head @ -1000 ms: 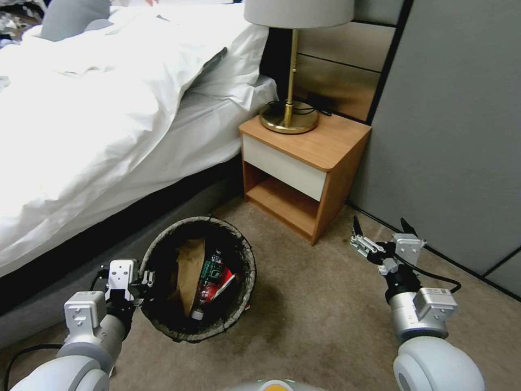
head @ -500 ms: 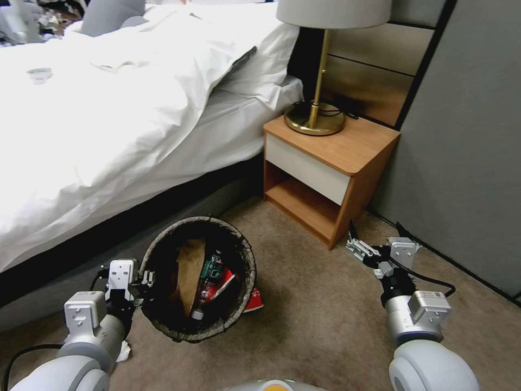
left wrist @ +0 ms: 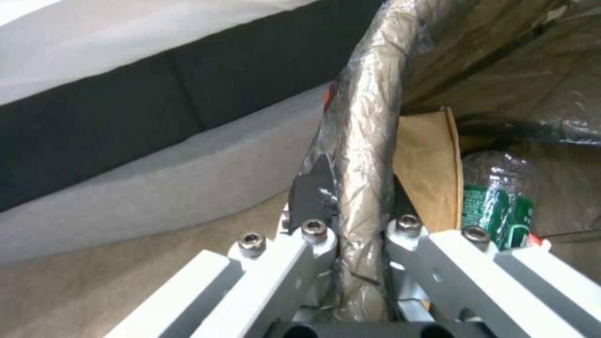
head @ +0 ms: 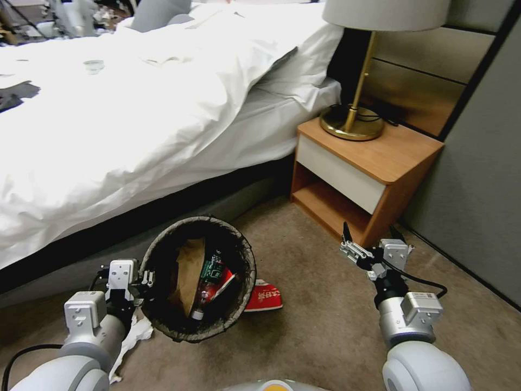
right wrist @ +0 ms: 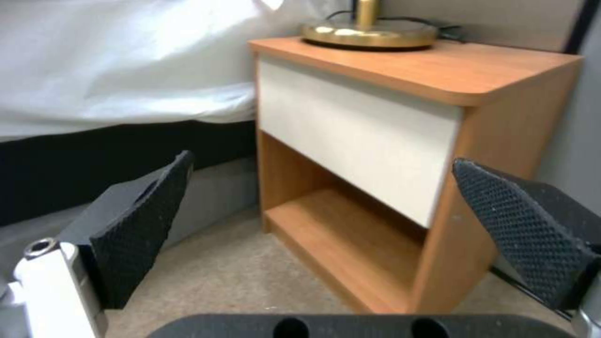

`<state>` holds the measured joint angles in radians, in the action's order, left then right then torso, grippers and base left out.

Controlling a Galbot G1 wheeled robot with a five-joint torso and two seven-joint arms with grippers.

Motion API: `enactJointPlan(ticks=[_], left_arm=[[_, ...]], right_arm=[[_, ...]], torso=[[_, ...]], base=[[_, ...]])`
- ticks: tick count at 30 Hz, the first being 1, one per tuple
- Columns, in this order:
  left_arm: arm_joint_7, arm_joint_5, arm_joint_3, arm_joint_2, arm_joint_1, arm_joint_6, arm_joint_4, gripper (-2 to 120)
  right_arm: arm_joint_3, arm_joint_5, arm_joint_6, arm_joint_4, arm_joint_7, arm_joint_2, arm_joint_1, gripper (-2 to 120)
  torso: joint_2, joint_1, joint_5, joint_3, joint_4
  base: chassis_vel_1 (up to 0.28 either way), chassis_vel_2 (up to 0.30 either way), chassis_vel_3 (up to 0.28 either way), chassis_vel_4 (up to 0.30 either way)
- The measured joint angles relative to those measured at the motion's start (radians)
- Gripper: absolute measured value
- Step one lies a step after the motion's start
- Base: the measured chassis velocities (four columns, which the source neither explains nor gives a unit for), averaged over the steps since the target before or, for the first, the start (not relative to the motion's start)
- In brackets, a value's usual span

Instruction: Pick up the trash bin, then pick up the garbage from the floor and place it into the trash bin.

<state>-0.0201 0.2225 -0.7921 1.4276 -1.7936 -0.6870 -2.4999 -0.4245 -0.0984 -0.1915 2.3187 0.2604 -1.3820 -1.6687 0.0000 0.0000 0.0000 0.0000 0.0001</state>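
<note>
Left end effector [head: 142, 279] clamps the bag-lined rim of the trash bin [head: 163, 326], which holds a brown paper scrap [head: 187, 271] and green bottle [head: 210, 270]; white tissue [head: 133, 336] and a red carton [head: 264, 297] lie beside it, possibly touching; right end effector [head: 369, 239] hangs spread before the nightstand [head: 380, 157]
</note>
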Motion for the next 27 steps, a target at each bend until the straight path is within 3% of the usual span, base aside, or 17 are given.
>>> enactJointPlan(ticks=[21,24,27], left_arm=[[0.0,0.0,0.0,0.0,0.0,0.0,0.0,1],[0.0,0.0,0.0,0.0,0.0,0.0,0.0,1],[0.0,0.0,0.0,0.0,0.0,0.0,0.0,1]], right_arm=[[-0.006,-0.045,-0.032,-0.023,0.012,0.022,0.019,100],[-0.016,-0.062,-0.067,-0.037,0.012,0.035,0.037,100],[-0.042,-0.152,-0.191,-0.069,0.002,0.072,0.094,100]], torso=[[0.0,0.0,0.0,0.0,-0.0001],[0.0,0.0,0.0,0.0,-0.0001],[0.0,0.0,0.0,0.0,-0.0001]], base=[[0.07,0.073,0.072,0.075],[0.055,0.045,0.053,0.06],[0.024,0.026,0.025,0.036]])
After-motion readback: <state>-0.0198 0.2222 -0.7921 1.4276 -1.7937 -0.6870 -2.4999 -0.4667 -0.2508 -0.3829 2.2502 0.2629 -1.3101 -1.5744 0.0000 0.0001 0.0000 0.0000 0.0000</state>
